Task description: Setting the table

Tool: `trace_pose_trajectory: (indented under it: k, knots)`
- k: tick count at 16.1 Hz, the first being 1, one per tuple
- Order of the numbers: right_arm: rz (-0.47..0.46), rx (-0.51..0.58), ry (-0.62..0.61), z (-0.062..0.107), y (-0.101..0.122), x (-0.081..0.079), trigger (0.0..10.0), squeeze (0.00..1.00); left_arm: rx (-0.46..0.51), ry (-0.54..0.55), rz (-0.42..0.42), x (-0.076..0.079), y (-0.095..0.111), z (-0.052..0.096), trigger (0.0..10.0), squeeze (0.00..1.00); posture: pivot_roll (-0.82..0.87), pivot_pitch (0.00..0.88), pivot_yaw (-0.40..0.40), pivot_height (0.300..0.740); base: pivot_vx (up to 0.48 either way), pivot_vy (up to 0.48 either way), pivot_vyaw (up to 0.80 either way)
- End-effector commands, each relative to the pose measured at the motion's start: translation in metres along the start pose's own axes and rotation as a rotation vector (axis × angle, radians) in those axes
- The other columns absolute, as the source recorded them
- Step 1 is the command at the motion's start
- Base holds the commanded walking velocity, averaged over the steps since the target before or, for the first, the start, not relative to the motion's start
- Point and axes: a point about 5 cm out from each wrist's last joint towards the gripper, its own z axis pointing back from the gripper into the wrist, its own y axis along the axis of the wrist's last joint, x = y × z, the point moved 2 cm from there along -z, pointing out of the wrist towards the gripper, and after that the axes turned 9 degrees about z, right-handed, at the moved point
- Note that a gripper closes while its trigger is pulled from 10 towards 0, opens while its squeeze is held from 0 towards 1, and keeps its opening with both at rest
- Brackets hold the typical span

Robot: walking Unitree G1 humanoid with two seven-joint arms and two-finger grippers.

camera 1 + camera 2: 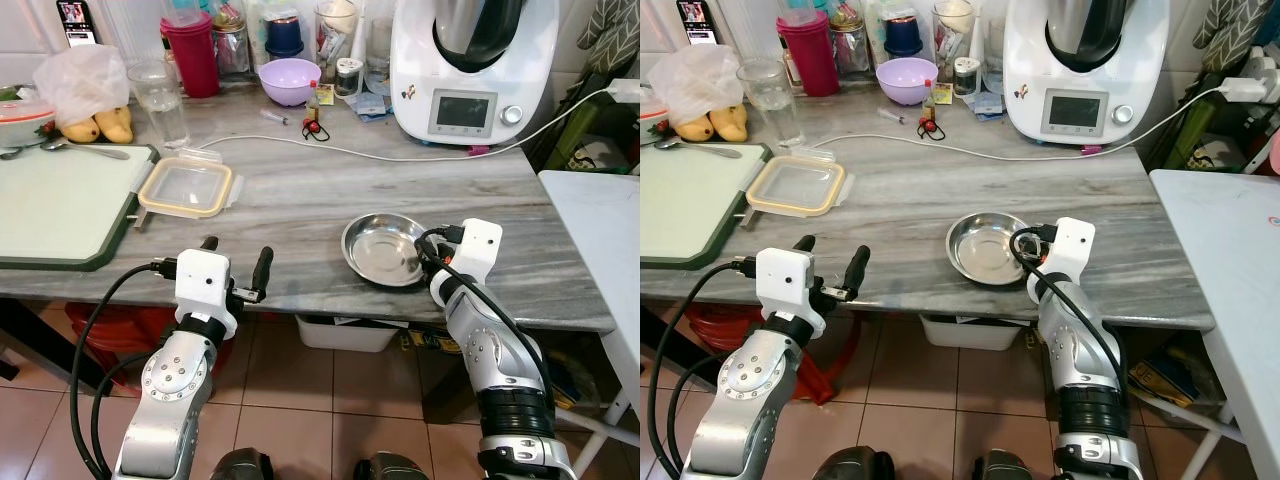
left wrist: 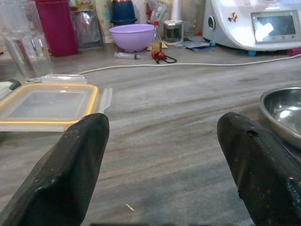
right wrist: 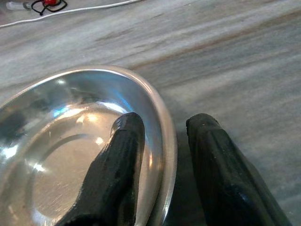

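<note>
A round steel plate [image 1: 378, 250] lies on the grey marble counter [image 1: 300, 200] near its front edge. My right gripper [image 1: 425, 262] is at the plate's right rim, open, with one finger [image 3: 123, 160] inside the plate [image 3: 56, 155] and the other finger [image 3: 221, 160] outside on the counter. A gap shows between the fingers and the rim. My left gripper [image 1: 236, 250] hangs open at the counter's front edge, left of the plate, with nothing between its fingers [image 2: 75, 160].
A clear container with a yellow rim [image 1: 187, 187] and a green cutting board [image 1: 60, 205] lie to the left. At the back stand a glass [image 1: 162, 100], a purple bowl [image 1: 289, 80] and a white food processor [image 1: 470, 70] with its cable [image 1: 380, 155]. A white table [image 1: 600, 230] adjoins on the right.
</note>
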Motion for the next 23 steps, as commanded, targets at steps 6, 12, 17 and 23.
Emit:
trace_pose_trajectory:
  k: [6, 12, 17, 23]
  knots:
    - [0.03, 0.16, 0.015, 0.005, 0.03, -0.001, 10.0, 1.0, 0.014, 0.017, 0.003, 0.0, 0.004, 0.001, 10.0, 0.0, 0.03, 0.068, 0.005, 0.74, 0.0, 0.0, 0.0]
    - [0.178, 0.39, -0.016, 0.045, 0.055, -0.002, 10.0, 1.0, 0.013, 0.085, 0.019, -0.008, 0.003, 0.002, 10.0, 0.0, 0.02, 0.068, 0.007, 0.74, 0.0, 0.0, 0.0]
    - [0.232, 0.391, -0.076, 0.058, 0.046, 0.01, 10.0, 0.0, 0.022, 0.092, 0.002, -0.013, 0.008, -0.002, 10.0, 0.0, 0.02, 0.065, 0.009, 0.74, -0.258, 0.0, 0.0]
    - [0.221, 0.373, -0.083, 0.057, 0.042, 0.009, 10.0, 0.0, 0.017, 0.089, 0.004, -0.011, 0.007, -0.002, 10.0, 0.0, 0.02, 0.057, 0.011, 0.74, -0.394, 0.0, 0.0]
